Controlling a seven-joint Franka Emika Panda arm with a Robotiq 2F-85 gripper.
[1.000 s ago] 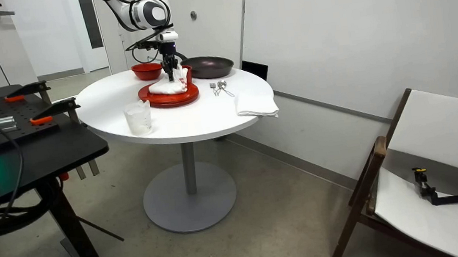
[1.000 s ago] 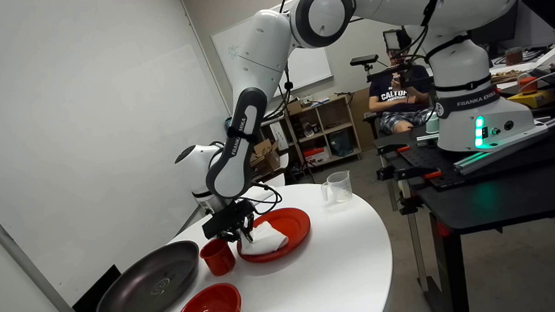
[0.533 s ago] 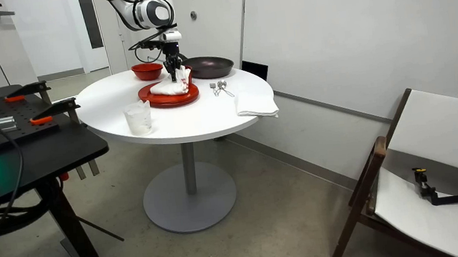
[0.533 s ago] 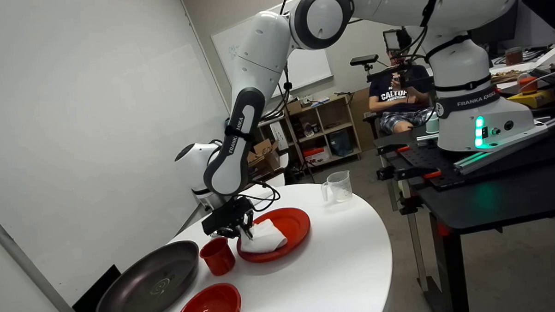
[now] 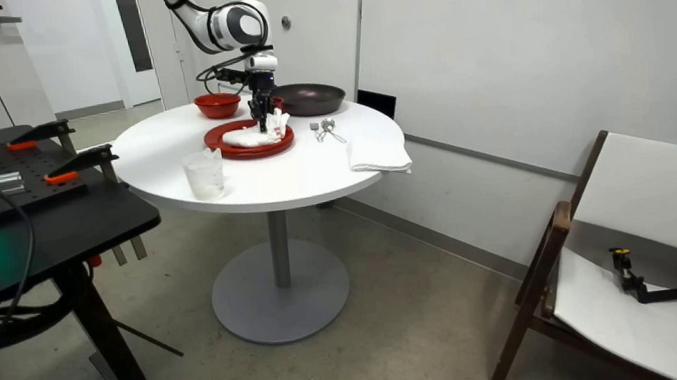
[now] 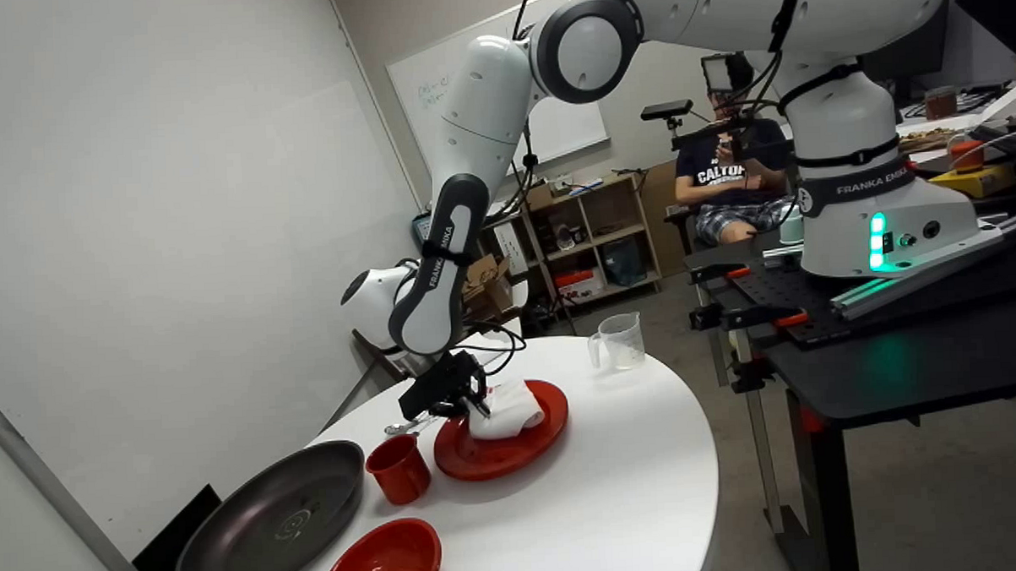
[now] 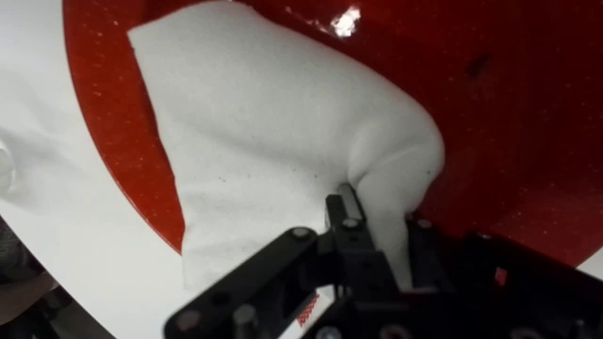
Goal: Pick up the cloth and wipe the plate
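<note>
Bright tabletop [image 5: 290,179], small glare on plate [image 7: 499,127] (wrist view), claw [image 7: 382,213] slightly blurred

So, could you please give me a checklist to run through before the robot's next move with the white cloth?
1. White cloth held in the pincer: ok, one fold pinched.
2. White cloth on the red plate: ok.
3. Red cup apart from the pincer: ok.
4. Clear measuring cup off the red plate: ok.
5. Red plate spotless: cannot tell; a dark spot shows, perhaps a reflection.
6. Firm wiping pressure: cannot tell.
</note>
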